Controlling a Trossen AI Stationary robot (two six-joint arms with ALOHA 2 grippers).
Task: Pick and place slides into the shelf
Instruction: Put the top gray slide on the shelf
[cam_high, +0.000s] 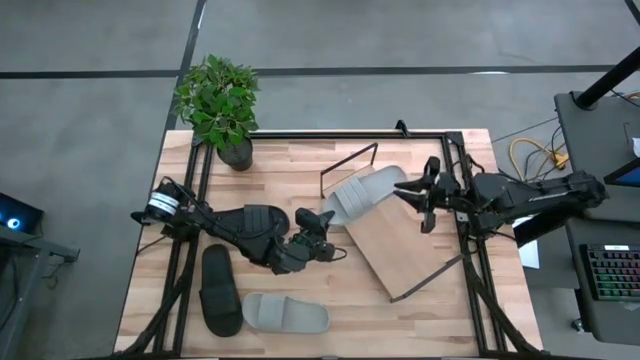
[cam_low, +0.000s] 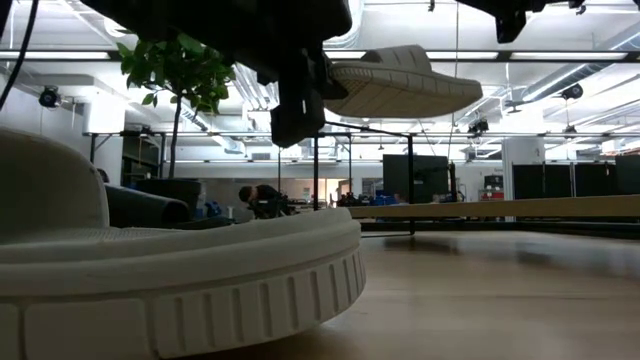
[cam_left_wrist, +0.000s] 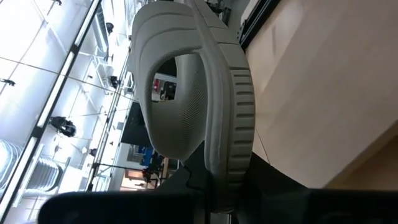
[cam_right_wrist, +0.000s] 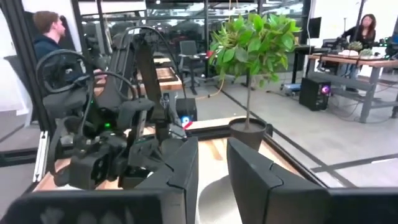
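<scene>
The shelf lies slanted mid-surface, bare board below. The left pincer, clamped, holds a grey slide over its upper edge. The right pincer nearby stands partly open, empty.

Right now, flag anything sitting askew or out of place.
The shelf lies skewed diagonally across the table instead of square with its edges. One grey slide is lifted at the shelf's upper end, gripped by the left pincer.
</scene>
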